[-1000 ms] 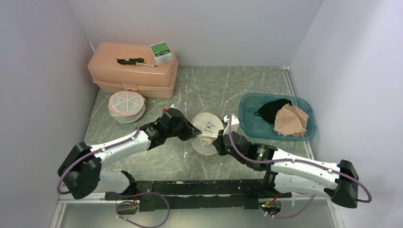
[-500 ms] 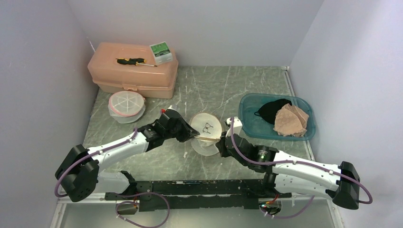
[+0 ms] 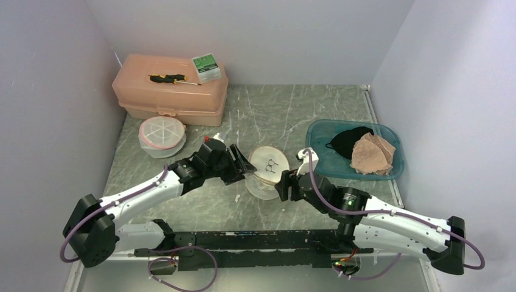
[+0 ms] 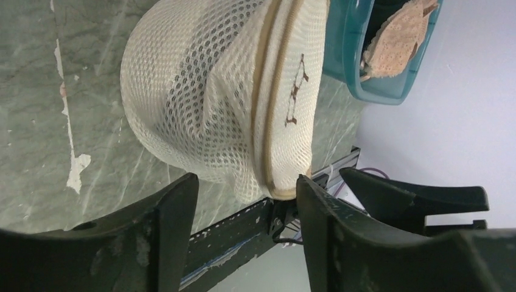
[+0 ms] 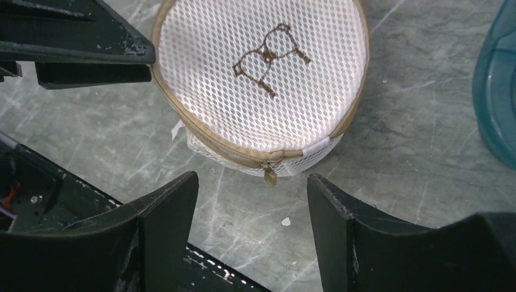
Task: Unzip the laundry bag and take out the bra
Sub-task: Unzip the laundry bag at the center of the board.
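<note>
My left gripper [image 4: 246, 182] and right gripper [image 5: 252, 185] both gape, empty. The laundry bag [image 5: 261, 79] sits between them on the table [image 5: 401, 128], its zipper pull [image 5: 269, 177] hanging just ahead of the right one.

A peach toolbox [image 3: 170, 97] sits in the far left corner of the tabletop [image 3: 274, 109], carrying a screwdriver [image 3: 167, 78] and a green box [image 3: 205, 67]. A round container [image 3: 162, 136] lies just beside it. A teal bin [image 3: 316, 159] at the right edge holds black fabric [image 3: 350, 140] and beige fabric [image 3: 372, 155].
</note>
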Tool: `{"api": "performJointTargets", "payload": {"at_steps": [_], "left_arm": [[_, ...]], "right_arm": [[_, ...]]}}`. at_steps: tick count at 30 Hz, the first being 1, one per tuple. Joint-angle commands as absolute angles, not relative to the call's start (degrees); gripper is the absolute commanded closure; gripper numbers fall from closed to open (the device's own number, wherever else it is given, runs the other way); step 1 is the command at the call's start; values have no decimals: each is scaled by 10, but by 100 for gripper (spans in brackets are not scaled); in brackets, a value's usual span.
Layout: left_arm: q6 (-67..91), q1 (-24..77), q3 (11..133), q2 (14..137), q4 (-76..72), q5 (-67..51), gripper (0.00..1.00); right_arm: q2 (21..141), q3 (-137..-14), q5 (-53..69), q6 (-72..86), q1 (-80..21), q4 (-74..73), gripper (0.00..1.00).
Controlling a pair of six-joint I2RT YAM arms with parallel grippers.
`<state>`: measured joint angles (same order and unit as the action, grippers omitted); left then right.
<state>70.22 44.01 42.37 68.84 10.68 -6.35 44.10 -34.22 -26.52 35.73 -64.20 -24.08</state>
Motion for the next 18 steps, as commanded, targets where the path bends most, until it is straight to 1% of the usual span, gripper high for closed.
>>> {"api": "performJointTargets", "payload": {"at_steps": [1, 5, 7, 9, 11, 13, 17, 18], "left_arm": [[637, 439, 464, 640, 184, -40, 32], [567, 438, 470, 589, 219, 15, 28], [525, 438, 468, 570, 190, 38, 26], [475, 432, 469, 567, 146, 35, 24], [410, 423, 487, 589, 118, 12, 24], [363, 406, 527, 633, 132, -7, 21], [349, 343, 574, 726, 126, -149, 21], [353, 340, 577, 743, 119, -157, 21]], "right_arm": [[405, -379, -284, 344, -642, -278, 30], [365, -359, -308, 336, -641, -245, 31], [345, -337, -311, 331, -642, -210, 31], [327, -317, -304, 322, -641, -178, 32], [319, -301, -292, 312, -642, -153, 33], [320, -294, -286, 308, -641, -145, 33], [333, -290, -281, 308, -641, -144, 34], [337, -288, -277, 308, -641, -139, 34]]}}
